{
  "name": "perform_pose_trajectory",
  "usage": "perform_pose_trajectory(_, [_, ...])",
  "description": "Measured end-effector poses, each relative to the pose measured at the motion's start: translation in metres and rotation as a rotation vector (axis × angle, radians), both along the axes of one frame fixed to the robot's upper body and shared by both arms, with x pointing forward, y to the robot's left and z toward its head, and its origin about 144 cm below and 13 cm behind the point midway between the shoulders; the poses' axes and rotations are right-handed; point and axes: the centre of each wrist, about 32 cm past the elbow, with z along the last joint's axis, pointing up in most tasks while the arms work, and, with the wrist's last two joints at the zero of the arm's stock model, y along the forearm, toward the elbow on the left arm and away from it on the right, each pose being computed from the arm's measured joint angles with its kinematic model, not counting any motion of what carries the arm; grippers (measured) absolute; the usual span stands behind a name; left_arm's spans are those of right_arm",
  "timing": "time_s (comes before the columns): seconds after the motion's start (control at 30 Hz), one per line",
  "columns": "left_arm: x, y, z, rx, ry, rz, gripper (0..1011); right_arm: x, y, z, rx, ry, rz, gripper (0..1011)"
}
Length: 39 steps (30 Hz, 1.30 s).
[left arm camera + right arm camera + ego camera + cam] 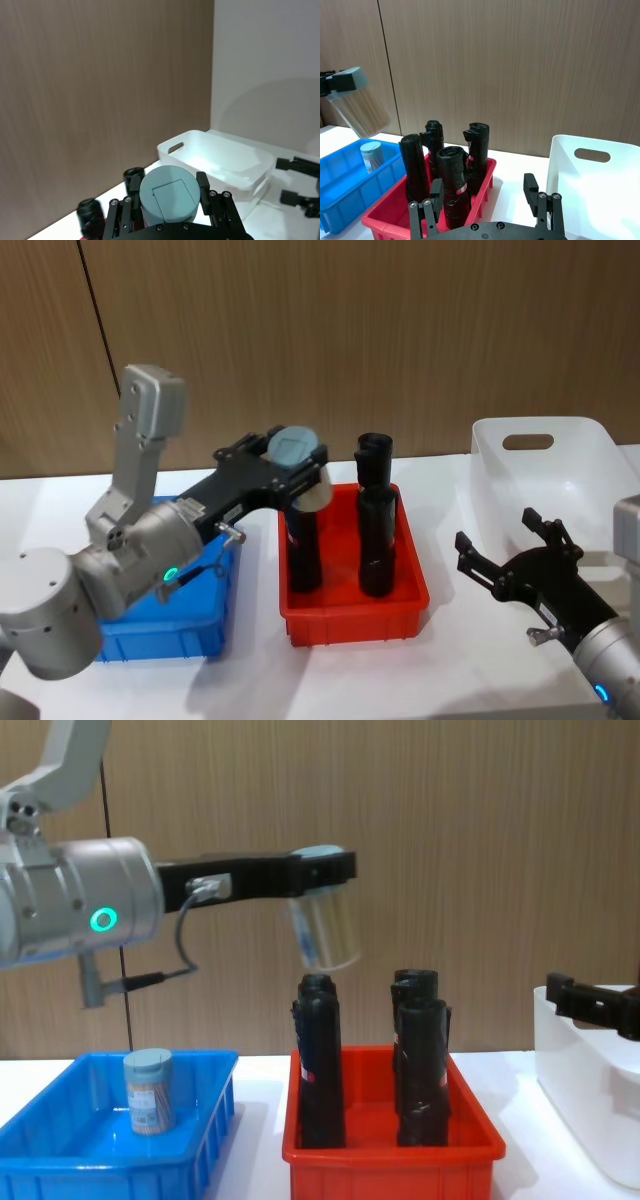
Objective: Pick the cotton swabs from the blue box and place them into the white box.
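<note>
My left gripper [292,460] is shut on a cotton swab jar [293,447] with a grey-blue lid and holds it in the air above the red bin's left part. From the chest the jar [326,932] hangs tilted under the gripper [320,870]. A second cotton swab jar [148,1092] stands upright in the blue box [60,1160], at the table's left. The white box [590,455] sits at the far right. In front of it, low over the table, my right gripper [510,545] is open with nothing between its fingers.
A red bin [350,620] with tall black rolls [375,530] stands between the blue box [170,635] and the white box. The rolls rise close under the held jar. A wooden wall backs the white table.
</note>
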Motion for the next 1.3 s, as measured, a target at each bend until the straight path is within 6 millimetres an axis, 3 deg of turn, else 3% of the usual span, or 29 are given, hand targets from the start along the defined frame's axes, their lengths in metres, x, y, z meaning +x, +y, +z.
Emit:
perform_pose_trajectory(0.4, [0.012,-0.017,0.007,-0.029,0.064,-0.066,670,0.000,0.000,0.000,0.000,0.000,0.000,1001])
perform_pose_trajectory(1.3, [0.036,-0.051,0.045,0.049,0.122,-0.161,670,0.000,0.000,0.000,0.000,0.000,0.000,1002])
